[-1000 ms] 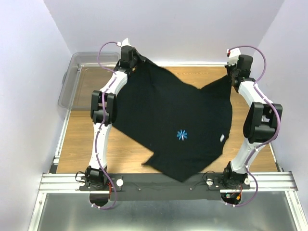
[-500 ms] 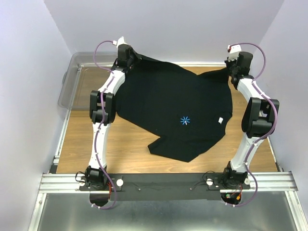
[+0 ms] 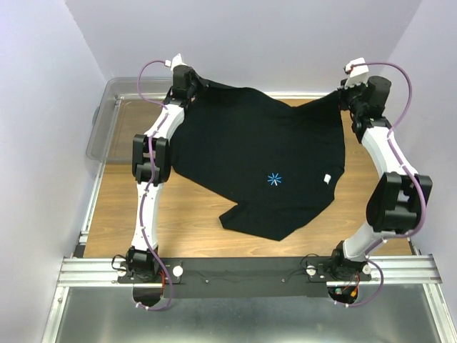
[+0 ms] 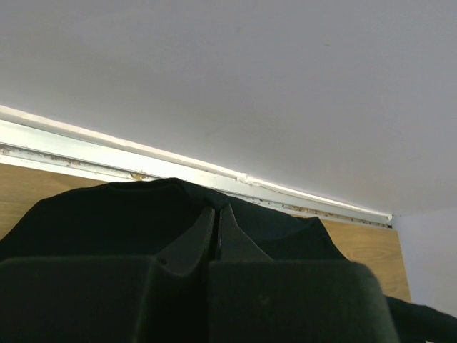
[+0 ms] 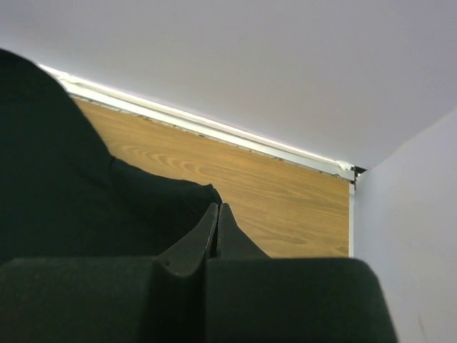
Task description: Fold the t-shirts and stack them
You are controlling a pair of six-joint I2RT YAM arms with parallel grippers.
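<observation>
One black t-shirt lies spread over the wooden table, with a small blue star print and a white tag facing up. Its two far corners are lifted off the table. My left gripper is shut on the far-left corner, and in the left wrist view black cloth bunches around the closed gripper. My right gripper is shut on the far-right corner. In the right wrist view the cloth ends right at the closed gripper.
A clear plastic bin stands on the table's far-left corner. A metal rail with both arm bases runs along the near edge. White walls close in on the left, back and right. Bare wood shows at the near left.
The t-shirt has been pulled away from the near rail and spread flatter on the table. The right arm has risen, lifting its corner higher. Both grippers stay shut.
</observation>
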